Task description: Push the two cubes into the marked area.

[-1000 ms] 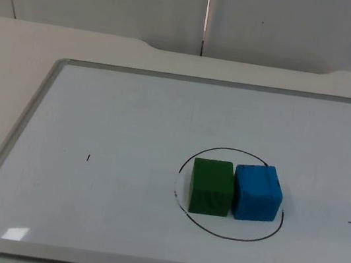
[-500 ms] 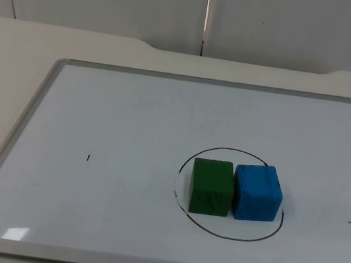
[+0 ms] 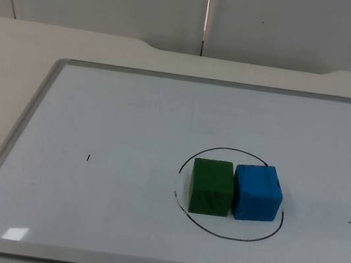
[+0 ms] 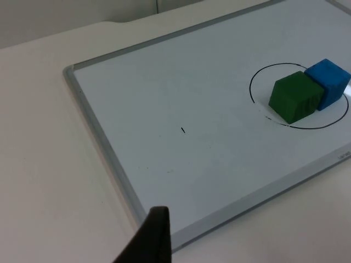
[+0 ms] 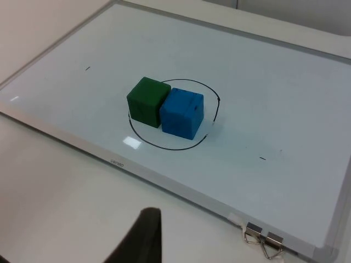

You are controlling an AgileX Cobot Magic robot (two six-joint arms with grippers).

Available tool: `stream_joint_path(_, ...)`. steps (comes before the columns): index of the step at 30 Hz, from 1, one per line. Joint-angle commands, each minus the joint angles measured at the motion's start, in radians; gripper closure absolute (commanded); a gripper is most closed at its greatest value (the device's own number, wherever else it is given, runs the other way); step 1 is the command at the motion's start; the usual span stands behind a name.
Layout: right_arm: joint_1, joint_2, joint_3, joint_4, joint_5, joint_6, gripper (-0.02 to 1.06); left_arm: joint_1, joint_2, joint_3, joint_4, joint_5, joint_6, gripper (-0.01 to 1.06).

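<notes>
A green cube [image 3: 211, 187] and a blue cube [image 3: 257, 192] sit side by side, touching, inside a black drawn circle [image 3: 224, 235] on the whiteboard [image 3: 131, 118]. The left wrist view has the green cube [image 4: 295, 97] and blue cube [image 4: 329, 82] far off across the board. My left gripper, one black fingertip [image 4: 151, 238] in sight, waits open and empty over the table beyond the board's left corner. The right wrist view looks at the green cube [image 5: 147, 100] and blue cube [image 5: 182, 112] from past the board's labelled edge, where my right gripper [image 5: 143, 238] hovers well apart from them.
The whiteboard's grey frame [image 3: 22, 122] is a low raised edge all round. Two metal binder clips [image 5: 263, 241] sit on the frame near a corner. Small pen marks [image 3: 88, 157] dot the board. A grey partition wall [image 3: 208, 10] closes the back.
</notes>
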Motion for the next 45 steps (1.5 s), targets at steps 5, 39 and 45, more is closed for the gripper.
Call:
stream_joint_path(5, 0.005, -0.004, 0.000, 0.000, -0.004, 0.000, -0.01, 0.000, -0.005, 0.004, 0.005, -0.002, -0.002, 0.00)
stream_joint_path(39, -0.313, -0.004, 0.000, 0.002, -0.004, 0.000, -0.01, 0.000, -0.005, 0.004, 0.007, -0.002, -0.002, 0.00)
stream_joint_path(45, -0.398, -0.004, 0.000, 0.002, -0.004, 0.000, -0.01, 0.000, -0.005, 0.004, 0.007, -0.002, -0.002, 0.00)
